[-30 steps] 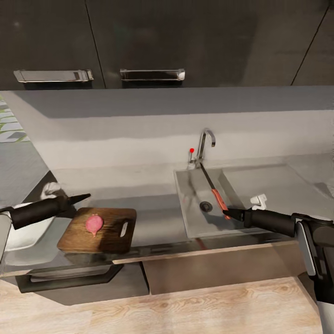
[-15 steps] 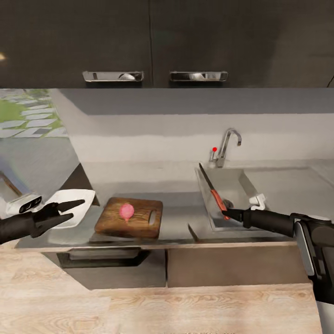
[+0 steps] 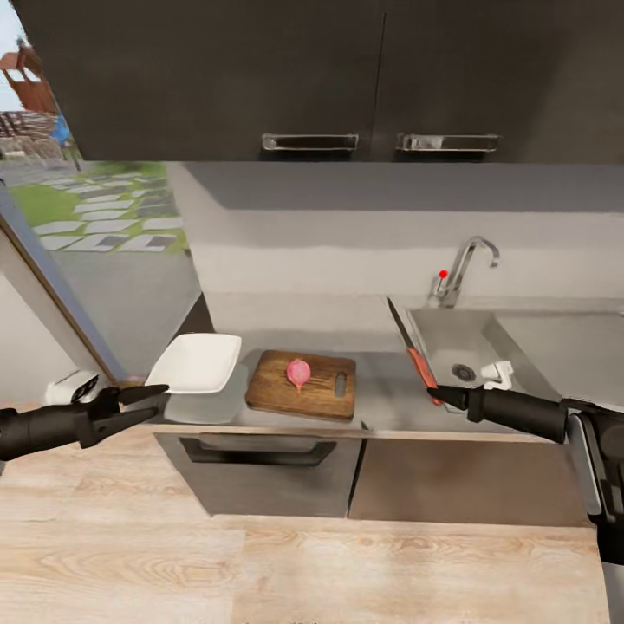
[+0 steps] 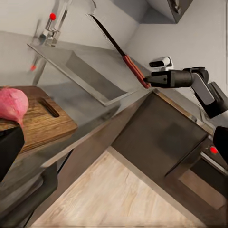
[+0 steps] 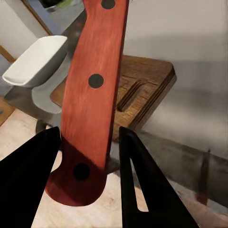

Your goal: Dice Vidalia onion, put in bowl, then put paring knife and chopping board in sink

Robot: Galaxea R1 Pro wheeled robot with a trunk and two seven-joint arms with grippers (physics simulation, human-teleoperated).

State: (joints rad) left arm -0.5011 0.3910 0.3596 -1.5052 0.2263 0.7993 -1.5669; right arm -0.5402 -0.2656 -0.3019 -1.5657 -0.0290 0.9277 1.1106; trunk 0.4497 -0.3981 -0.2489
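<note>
The onion (image 3: 298, 373) sits whole on the chopping board (image 3: 302, 386) near the worktop's (image 3: 386, 403) front edge, the right end effector (image 3: 432, 396) grips the paring knife (image 3: 413, 353), the left (image 3: 152, 399) hangs spread and empty, so dicing looks next.

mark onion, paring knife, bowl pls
onion (image 3: 298, 373), head view, middle of the pink bulb on the chopping board.
paring knife (image 5: 92, 102), right wrist view, mid handle by the centre rivet.
bowl (image 3: 195, 362), head view, inner floor.

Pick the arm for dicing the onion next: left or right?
Right. Its end effector already grips the paring knife; the onion sits on the chopping board. Left end effector is open and empty.
</note>
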